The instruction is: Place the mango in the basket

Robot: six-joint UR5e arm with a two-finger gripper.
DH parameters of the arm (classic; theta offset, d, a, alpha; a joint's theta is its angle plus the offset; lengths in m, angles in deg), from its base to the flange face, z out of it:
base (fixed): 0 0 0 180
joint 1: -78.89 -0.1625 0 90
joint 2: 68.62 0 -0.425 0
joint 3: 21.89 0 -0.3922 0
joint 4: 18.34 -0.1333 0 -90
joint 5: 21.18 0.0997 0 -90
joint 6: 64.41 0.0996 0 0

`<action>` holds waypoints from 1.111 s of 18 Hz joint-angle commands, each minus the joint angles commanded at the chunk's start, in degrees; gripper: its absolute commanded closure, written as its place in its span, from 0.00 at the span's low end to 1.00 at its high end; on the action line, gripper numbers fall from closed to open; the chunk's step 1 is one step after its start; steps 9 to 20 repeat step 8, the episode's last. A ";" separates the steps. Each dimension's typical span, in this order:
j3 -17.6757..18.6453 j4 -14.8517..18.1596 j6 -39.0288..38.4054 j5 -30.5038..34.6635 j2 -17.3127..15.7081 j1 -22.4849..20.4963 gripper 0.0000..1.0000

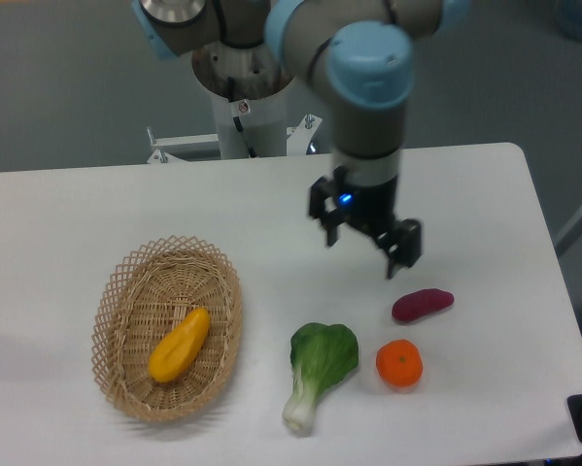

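The yellow-orange mango [180, 345] lies inside the oval tan wicker basket [117, 291] at the front left of the table. My gripper [365, 254] hangs open and empty above the table's middle right, well to the right of the basket. Its two black fingers [405, 250] are spread apart, with nothing between them. It is above and to the left of the purple sweet potato.
A purple sweet potato [423, 304] lies just below and right of the gripper. A round orange tangerine [399, 363] sits in front of it. A green bok choy [317, 369] lies at the front middle. The arm's base [242, 107] stands at the table's far edge.
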State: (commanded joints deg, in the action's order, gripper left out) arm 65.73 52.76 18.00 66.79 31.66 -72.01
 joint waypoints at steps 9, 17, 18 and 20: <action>-0.35 -0.35 6.89 1.94 0.00 -4.85 0.00; -0.35 -0.35 6.89 1.94 0.00 -4.85 0.00; -0.35 -0.35 6.89 1.94 0.00 -4.85 0.00; -0.35 -0.35 6.89 1.94 0.00 -4.85 0.00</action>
